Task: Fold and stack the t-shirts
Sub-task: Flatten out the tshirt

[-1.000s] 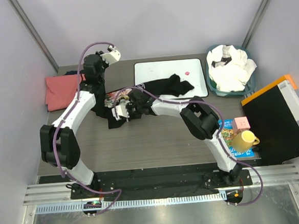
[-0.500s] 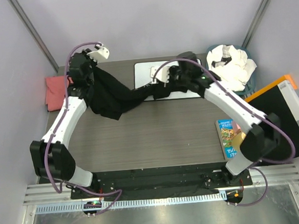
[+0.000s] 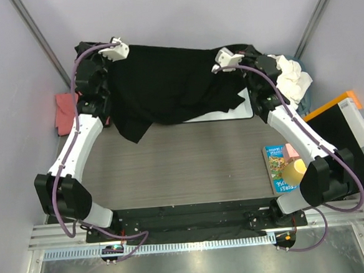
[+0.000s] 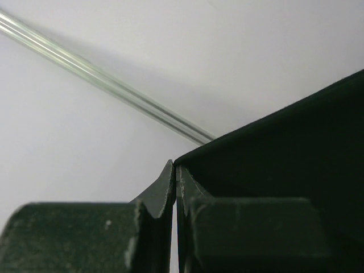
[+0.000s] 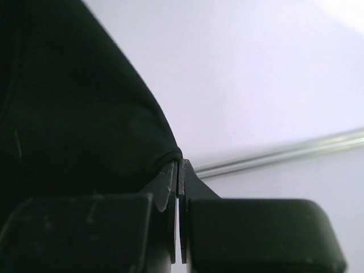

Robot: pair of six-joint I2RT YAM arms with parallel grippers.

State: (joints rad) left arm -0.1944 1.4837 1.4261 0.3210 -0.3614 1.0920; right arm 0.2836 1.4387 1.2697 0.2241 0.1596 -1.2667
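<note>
Black t-shirt (image 3: 172, 81) hangs spread between left end effector (image 4: 175, 170) and right end effector (image 5: 180, 165).

even, soft light is filling every view; wrist views are blurring up close; black t-shirt (image 3: 165, 81) is showing no detail

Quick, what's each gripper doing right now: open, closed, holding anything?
The left gripper is closed, holding the black shirt.
The right gripper is closed, holding the same shirt at its other end.
</note>
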